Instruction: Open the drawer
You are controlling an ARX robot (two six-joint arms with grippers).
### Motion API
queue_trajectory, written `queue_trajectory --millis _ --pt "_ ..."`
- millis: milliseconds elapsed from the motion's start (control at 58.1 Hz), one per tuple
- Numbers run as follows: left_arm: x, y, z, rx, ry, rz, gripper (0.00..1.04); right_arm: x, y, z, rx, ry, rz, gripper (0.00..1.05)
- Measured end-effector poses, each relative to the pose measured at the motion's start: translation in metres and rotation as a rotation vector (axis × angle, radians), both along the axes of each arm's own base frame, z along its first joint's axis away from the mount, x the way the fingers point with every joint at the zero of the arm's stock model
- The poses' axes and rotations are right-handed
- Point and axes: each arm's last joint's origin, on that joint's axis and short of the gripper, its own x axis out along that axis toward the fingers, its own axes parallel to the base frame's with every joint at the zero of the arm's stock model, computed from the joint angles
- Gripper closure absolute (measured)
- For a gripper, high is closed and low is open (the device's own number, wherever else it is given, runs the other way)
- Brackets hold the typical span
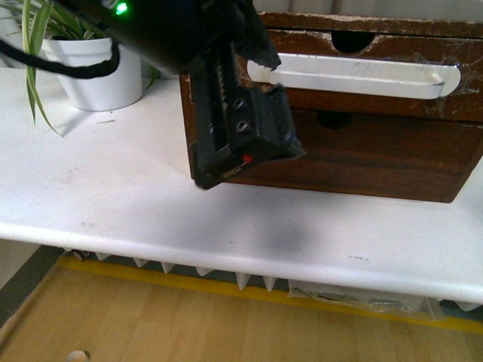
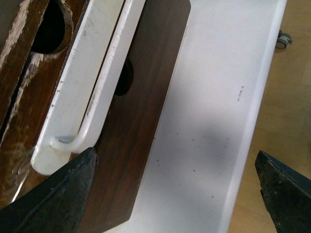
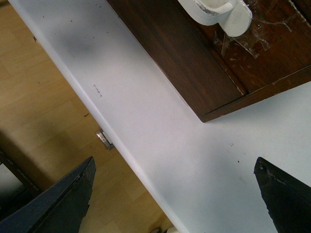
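Observation:
The drawer (image 1: 392, 45) is the upper dark brown front of a wooden chest, with a long white handle (image 1: 355, 79) taped across it and a half-round notch above. My left gripper (image 1: 264, 98) hangs open in front of the handle's left end. In the left wrist view one of its fingertips (image 2: 73, 179) lies beside the end of the handle (image 2: 82, 97), and the other (image 2: 284, 189) is over the floor past the table edge. My right gripper (image 3: 175, 194) is open over the table's front edge, apart from the chest's corner (image 3: 209, 114). Nothing is held.
A plain lower drawer front (image 1: 362, 154) with its own notch sits under the handled one. The chest stands on a white table (image 1: 113, 188). A white pot with a green plant (image 1: 102, 72) stands at the back left. Wooden floor lies below the table's front edge.

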Motion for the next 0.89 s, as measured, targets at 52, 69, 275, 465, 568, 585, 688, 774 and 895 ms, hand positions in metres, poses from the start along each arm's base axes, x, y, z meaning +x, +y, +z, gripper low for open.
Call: queue_trajectory --millis 52,69,275,465,568,585,688,774,895 --pt "0.009 -0.007 0.0 0.023 -0.001 -0.012 0.06 0.002 -0.001 -0.001 0.003 0.002 0.007 0.09" --pt "0.011 -0.008 0.0 0.03 -0.001 -0.011 0.06 0.003 -0.001 -0.001 0.004 0.002 0.009 0.09" --pt "0.033 -0.018 -0.003 0.061 -0.005 -0.008 0.06 0.013 0.003 0.0 0.005 -0.013 0.042 0.09" --pt "0.047 -0.014 -0.004 0.114 0.005 0.0 0.06 0.024 0.014 0.002 0.008 -0.015 0.092 0.09" --pt "0.049 -0.013 -0.001 0.135 0.023 -0.009 0.06 0.034 0.023 0.003 0.003 -0.025 0.122 0.09" --pt "0.049 -0.013 0.0 0.139 0.025 -0.011 0.06 0.036 0.025 0.003 0.002 -0.028 0.128 0.09" --pt "0.049 -0.011 0.0 0.156 0.031 -0.023 0.06 0.047 0.033 0.003 -0.009 -0.032 0.149 0.09" --pt "0.047 -0.011 0.0 0.152 0.049 -0.044 0.06 0.059 0.043 0.0 -0.018 -0.022 0.163 0.09" --pt "0.046 -0.013 0.0 0.131 0.061 -0.06 0.06 0.069 0.053 -0.007 -0.018 0.001 0.184 0.09"
